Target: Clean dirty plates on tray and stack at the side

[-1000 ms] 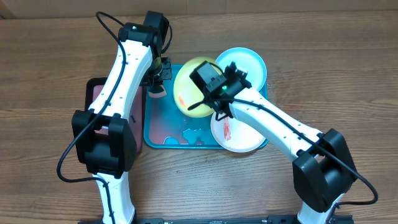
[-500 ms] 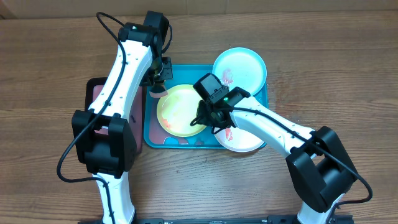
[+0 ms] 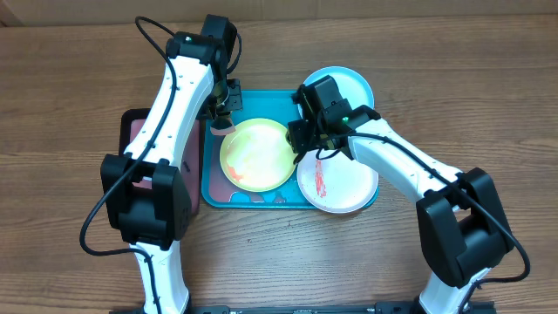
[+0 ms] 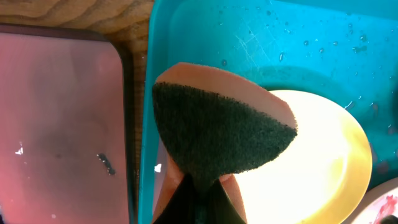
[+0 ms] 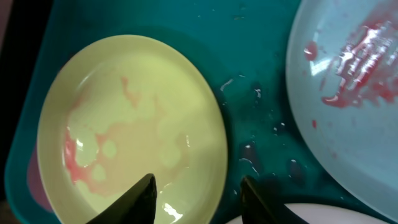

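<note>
The yellow-green plate [image 3: 257, 154] lies flat in the teal tray [image 3: 261, 98], with pale red smears; it also shows in the right wrist view [image 5: 130, 124] and left wrist view [image 4: 317, 162]. The white plate [image 3: 342, 185] with a red streak sits at the tray's front right. The light blue plate [image 3: 349, 85] sits at the back right, smeared red [image 5: 348, 68]. My left gripper [image 3: 223, 122] is shut on an orange sponge with a dark scrub face [image 4: 217, 134], above the tray's left edge. My right gripper [image 5: 198, 186] is open and empty above the yellow-green plate's right rim.
A smaller black-rimmed tray with a pink inside [image 3: 131, 139] lies left of the teal tray, also in the left wrist view [image 4: 62, 124]. Water drops lie on the teal tray's floor [image 5: 249, 124]. Wooden table [image 3: 70, 96] all around.
The yellow-green plate went from tilted up in my right gripper to lying flat in the tray. My right gripper let go of it, opened and moved a little. The left arm stayed put.
</note>
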